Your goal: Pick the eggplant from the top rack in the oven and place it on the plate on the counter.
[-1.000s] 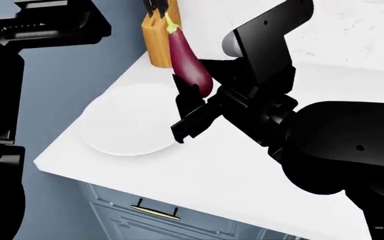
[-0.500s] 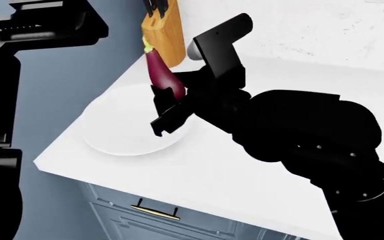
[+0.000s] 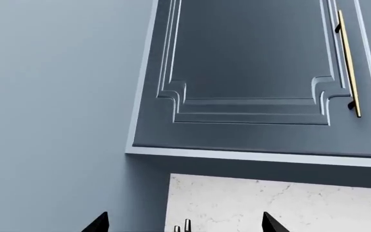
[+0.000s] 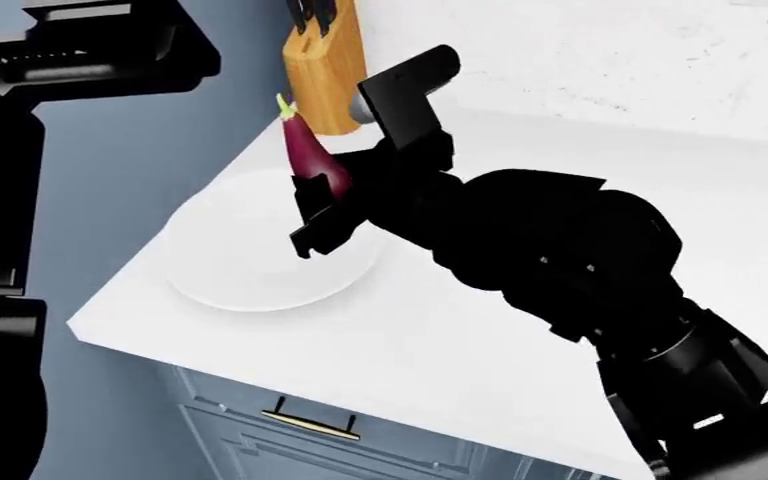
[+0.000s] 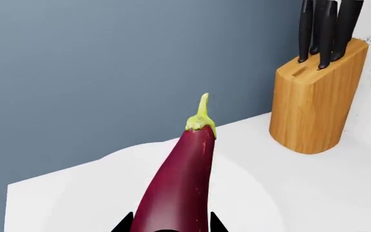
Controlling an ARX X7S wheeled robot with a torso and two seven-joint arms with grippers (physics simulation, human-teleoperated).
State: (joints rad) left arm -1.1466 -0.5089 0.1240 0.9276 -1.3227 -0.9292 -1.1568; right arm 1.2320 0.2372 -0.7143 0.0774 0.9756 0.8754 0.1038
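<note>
**Eggplant held over the plate's far edge: a release here could have sent it rolling**

Left wrist view: the camera faced an upper cabinet door point(image 3: 256, 72) with a brass handle point(image 3: 348, 63), and a marbled backsplash point(image 3: 282, 203) below it. Only two dark tips of the left end effector point(image 3: 182, 227) showed at the frame's edge, set apart with nothing between them, so it read as released and idle.

Head view: the right end effector point(image 4: 320, 205) was clenched on the eggplant point(image 4: 309, 148), stem cap up, above the far side of the white plate point(image 4: 244, 270) on the desk point(image 4: 398, 340). A knife block point(image 4: 328, 75) stood just behind. The eggplant was tall and tilted; let go from this height, it would likely have toppled and rolled toward the plate's rim or onto the desk.

Right wrist view: the eggplant point(image 5: 179, 183) rose from between the fingertips point(image 5: 124, 223), with the plate point(image 5: 89, 193) beneath and the knife block point(image 5: 314, 96) near. Any further forward drift risked bumping the block.
</note>
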